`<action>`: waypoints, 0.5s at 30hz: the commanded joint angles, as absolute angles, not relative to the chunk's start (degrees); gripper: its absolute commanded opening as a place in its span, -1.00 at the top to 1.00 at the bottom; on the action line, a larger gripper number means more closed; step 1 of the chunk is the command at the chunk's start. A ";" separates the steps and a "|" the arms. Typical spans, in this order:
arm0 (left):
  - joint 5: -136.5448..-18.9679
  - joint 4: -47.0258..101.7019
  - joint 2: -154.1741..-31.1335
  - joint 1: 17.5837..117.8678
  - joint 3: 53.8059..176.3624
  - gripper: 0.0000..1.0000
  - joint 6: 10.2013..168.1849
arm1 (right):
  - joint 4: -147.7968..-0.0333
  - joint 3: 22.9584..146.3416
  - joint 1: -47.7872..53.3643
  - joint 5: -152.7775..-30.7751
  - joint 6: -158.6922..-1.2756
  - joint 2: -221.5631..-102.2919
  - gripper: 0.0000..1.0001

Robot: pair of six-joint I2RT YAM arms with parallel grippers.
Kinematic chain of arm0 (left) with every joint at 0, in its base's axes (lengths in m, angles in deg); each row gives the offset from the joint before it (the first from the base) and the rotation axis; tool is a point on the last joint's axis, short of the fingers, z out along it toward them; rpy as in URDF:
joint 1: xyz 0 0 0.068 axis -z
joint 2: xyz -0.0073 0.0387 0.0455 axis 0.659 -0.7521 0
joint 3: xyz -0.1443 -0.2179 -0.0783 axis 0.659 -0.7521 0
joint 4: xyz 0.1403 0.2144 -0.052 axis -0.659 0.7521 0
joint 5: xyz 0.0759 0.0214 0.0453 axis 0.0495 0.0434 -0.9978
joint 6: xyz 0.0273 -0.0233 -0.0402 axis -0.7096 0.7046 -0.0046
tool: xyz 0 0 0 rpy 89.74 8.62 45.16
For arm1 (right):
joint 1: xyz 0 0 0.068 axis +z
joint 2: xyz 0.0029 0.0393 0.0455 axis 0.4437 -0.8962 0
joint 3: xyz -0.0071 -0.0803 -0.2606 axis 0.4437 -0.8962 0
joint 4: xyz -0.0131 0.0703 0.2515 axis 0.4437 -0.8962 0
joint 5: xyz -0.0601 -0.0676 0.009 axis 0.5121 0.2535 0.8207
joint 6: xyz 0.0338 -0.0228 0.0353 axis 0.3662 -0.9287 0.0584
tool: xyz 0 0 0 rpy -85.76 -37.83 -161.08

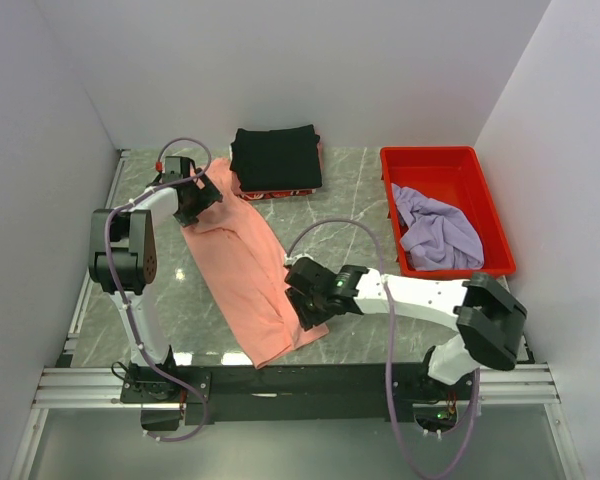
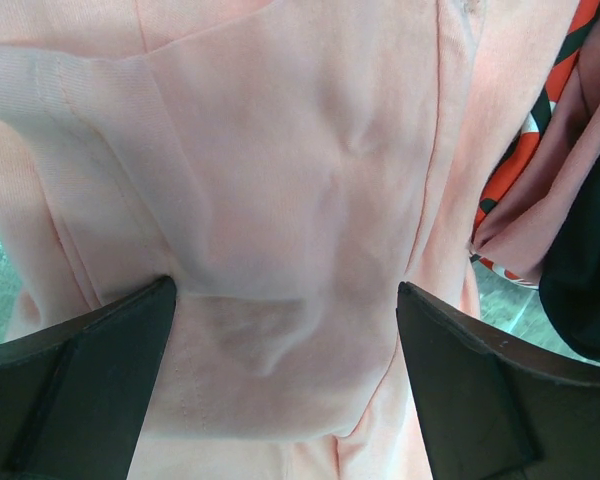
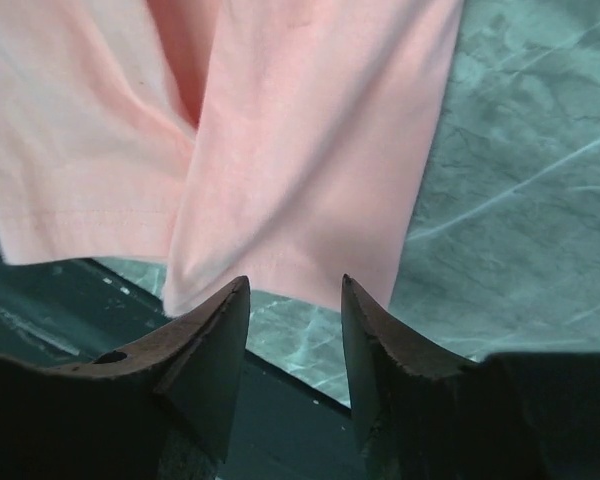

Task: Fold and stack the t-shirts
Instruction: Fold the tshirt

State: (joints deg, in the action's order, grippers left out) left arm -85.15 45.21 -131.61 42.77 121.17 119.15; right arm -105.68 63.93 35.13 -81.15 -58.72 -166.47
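The salmon-pink t-shirt (image 1: 245,270) lies as a long folded strip across the table, from the back left to the near edge. My left gripper (image 1: 202,196) is open over its far end; the wrist view shows pink cloth (image 2: 280,200) between the spread jaws. My right gripper (image 1: 302,305) is open at the strip's near right edge; its jaws hover just short of the hem (image 3: 280,200). The black t-shirt (image 1: 275,157) lies in a neat fold at the back. The lavender-purple t-shirt (image 1: 435,232) lies crumpled in the red tray (image 1: 450,165).
A red-patterned cloth (image 2: 525,150) shows under the black shirt's stack (image 2: 590,270). The table's near edge and the dark rail (image 3: 130,340) run just below the pink hem. White walls close in on three sides.
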 commanded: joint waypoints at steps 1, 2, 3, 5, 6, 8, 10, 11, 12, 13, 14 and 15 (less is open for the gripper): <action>-85.14 47.02 -134.05 42.28 121.93 -0.99 118.22 | -103.20 64.04 35.19 -80.71 -58.15 -169.69 0.03; -85.31 47.11 -133.97 42.28 121.93 -0.99 118.22 | -103.20 63.95 35.10 -79.92 -57.97 -170.31 0.03; -85.40 47.02 -134.05 42.28 121.84 -0.99 118.13 | -103.20 63.60 35.01 -79.05 -58.06 -171.02 0.04; -85.40 47.11 -134.23 42.28 121.84 -0.99 117.96 | -103.29 63.33 34.75 -78.25 -57.88 -172.77 0.06; -85.40 47.11 -134.32 42.28 121.84 -0.99 117.87 | -103.38 62.90 34.66 -77.72 -57.71 -173.22 0.07; -85.49 47.19 -134.67 42.37 121.93 -0.99 117.69 | -104.08 62.54 34.57 -76.58 -57.53 -174.44 0.09; -85.58 47.37 -134.84 42.28 122.10 -0.99 117.52 | -105.22 62.19 34.66 -74.83 -57.09 -174.80 0.14; -85.58 47.46 -134.85 42.28 122.10 -0.99 117.52 | -105.48 62.02 34.66 -74.56 -56.92 -174.98 0.19; -85.75 47.37 -134.67 42.28 122.10 -0.99 117.43 | -105.75 61.40 34.66 -74.47 -56.57 -174.80 0.26; -85.84 47.28 -134.67 42.19 122.02 -0.99 117.43 | -105.84 61.14 34.66 -75.08 -56.56 -174.63 0.56; -85.93 47.37 -134.67 42.19 122.02 -0.99 117.34 | -105.93 60.87 34.57 -75.26 -56.48 -174.19 0.69; -85.84 47.28 -134.67 42.19 122.02 -0.99 117.34 | -106.01 60.18 34.66 -75.52 -55.95 -173.93 0.83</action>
State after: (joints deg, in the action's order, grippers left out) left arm -85.20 45.56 -132.23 42.75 121.96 118.76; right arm -104.24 62.25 34.89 -77.24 -57.22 -174.43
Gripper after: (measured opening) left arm 0.994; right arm 0.148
